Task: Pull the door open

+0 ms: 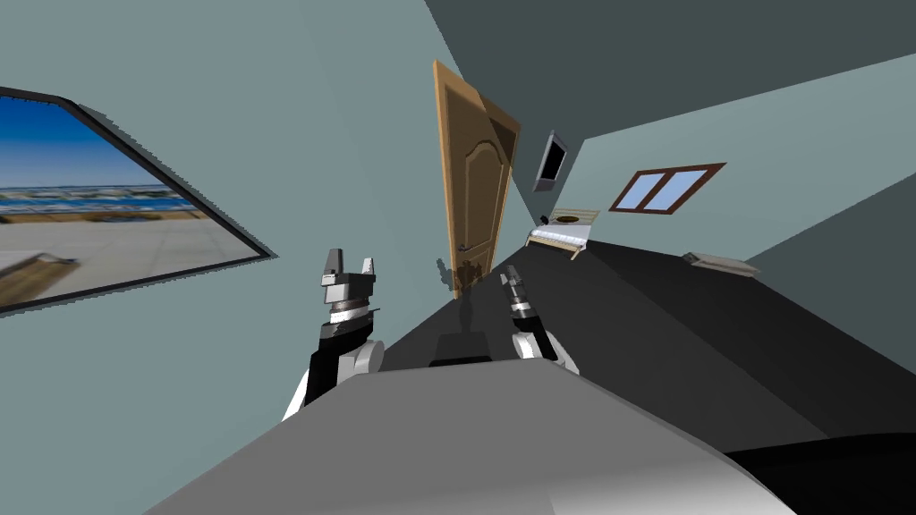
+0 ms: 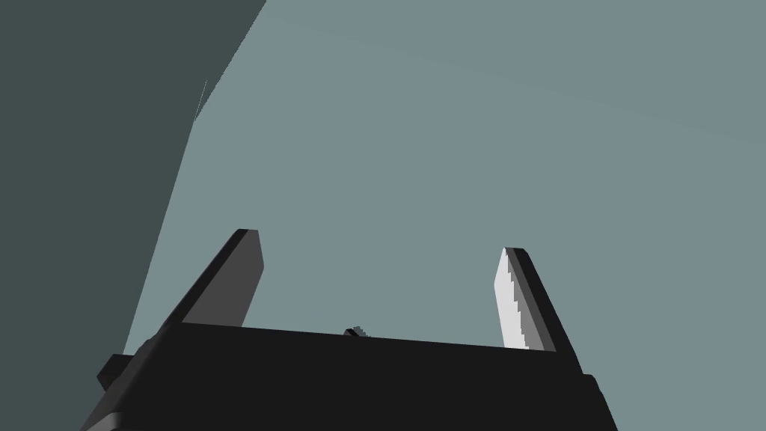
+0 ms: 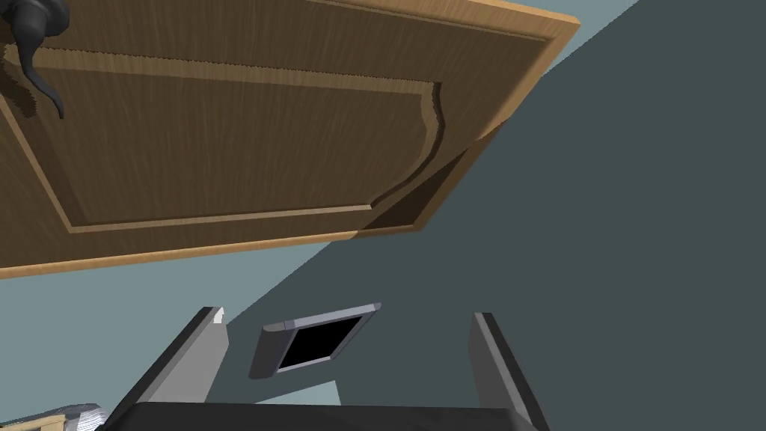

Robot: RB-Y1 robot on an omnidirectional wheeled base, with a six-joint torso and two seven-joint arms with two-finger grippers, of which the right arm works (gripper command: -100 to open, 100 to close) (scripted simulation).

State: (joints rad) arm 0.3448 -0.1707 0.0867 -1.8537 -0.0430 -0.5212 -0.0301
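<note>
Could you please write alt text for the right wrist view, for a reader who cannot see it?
A brown panelled door with a dark lever handle lies ahead of the open right gripper, which touches neither. Between the gripper's two fingers, farther off, a grey-framed black screen is seen.

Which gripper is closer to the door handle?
The right gripper: it is by the brown door, with the dark handle in its wrist view. The left gripper faces bare wall.
</note>
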